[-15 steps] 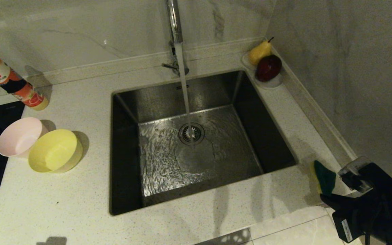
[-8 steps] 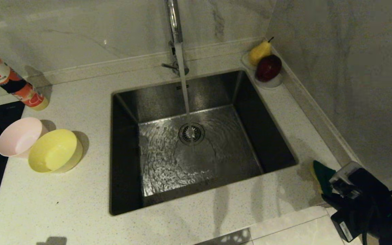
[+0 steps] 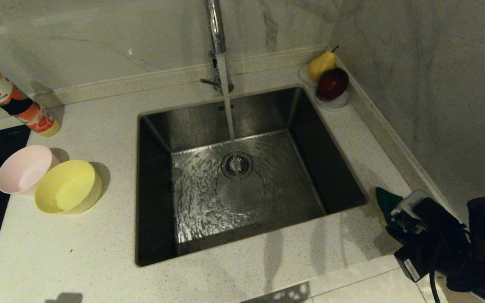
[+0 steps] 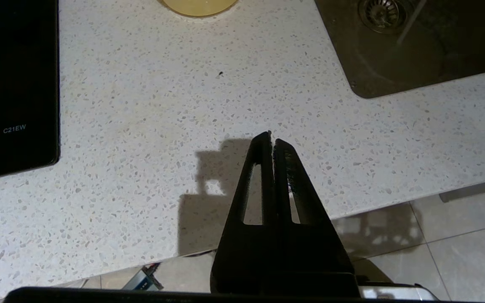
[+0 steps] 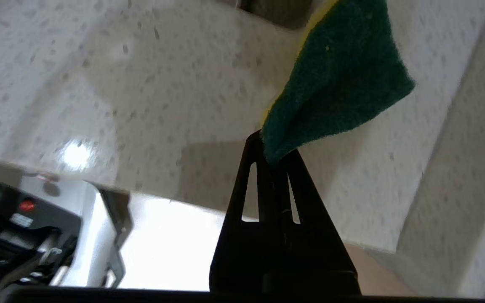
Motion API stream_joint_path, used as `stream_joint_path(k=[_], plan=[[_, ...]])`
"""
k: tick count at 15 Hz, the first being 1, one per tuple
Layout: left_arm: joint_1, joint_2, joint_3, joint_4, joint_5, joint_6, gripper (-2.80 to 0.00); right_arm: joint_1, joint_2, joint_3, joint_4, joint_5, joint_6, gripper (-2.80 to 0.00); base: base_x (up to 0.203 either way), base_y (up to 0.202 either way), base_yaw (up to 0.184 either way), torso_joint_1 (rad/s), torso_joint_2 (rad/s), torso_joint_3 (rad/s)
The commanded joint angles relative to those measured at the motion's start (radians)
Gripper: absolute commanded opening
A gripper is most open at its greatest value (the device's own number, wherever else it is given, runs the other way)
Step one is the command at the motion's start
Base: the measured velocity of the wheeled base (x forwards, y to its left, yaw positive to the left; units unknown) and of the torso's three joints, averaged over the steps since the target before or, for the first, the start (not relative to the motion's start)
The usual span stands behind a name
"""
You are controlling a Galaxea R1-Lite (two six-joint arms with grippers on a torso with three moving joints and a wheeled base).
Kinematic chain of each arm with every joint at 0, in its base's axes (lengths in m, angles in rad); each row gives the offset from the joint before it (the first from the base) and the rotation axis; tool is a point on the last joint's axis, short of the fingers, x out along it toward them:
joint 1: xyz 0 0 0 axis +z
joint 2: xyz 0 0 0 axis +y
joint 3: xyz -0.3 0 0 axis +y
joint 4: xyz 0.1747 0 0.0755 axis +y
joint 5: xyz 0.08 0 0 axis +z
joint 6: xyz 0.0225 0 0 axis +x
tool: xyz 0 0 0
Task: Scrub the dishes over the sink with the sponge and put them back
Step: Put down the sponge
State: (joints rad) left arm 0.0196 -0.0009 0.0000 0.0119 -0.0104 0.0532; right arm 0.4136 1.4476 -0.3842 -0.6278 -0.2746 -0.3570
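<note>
Sponge (image 5: 335,80) hung pinched by one corner in the clenched right tool (image 5: 274,158), above the tabletop (image 3: 99,235) just right of the sink (image 3: 242,176); the left tool (image 4: 272,141), parked, was clenched on nothing

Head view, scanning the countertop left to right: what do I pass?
Pink bowl → yellow bowl → sink → sponge, pinched in the right gripper.
</note>
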Motion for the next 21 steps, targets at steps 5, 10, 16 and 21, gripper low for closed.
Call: stream_joint_path(k=[5, 10, 16, 21], plan=[[0.0, 0.002, 0.002, 0.0, 0.0, 0.0, -2.8, -0.015, 0.127, -0.064, -0.095, -0.003, -0.031, -2.8, 0.0, 0.0, 0.0, 0.0, 0.0, 0.0], [0.0, 0.002, 0.002, 0.0, 0.0, 0.0, -2.8, -0.079, 0.126, -0.126, -0.095, -0.006, -0.088, -2.8, 0.0, 0.0, 0.0, 0.0, 0.0, 0.0], [0.0, 0.002, 0.002, 0.0, 0.0, 0.0, -2.8, -0.081, 0.146, -0.147, -0.092, -0.008, -0.082, -2.8, 0.0, 0.0, 0.0, 0.0, 0.0, 0.0], [0.0, 0.002, 0.002, 0.0, 0.0, 0.0, -2.8, -0.079, 0.147, -0.147, -0.093, -0.008, -0.083, -2.8, 0.0, 0.0, 0.0, 0.0, 0.0, 0.0]])
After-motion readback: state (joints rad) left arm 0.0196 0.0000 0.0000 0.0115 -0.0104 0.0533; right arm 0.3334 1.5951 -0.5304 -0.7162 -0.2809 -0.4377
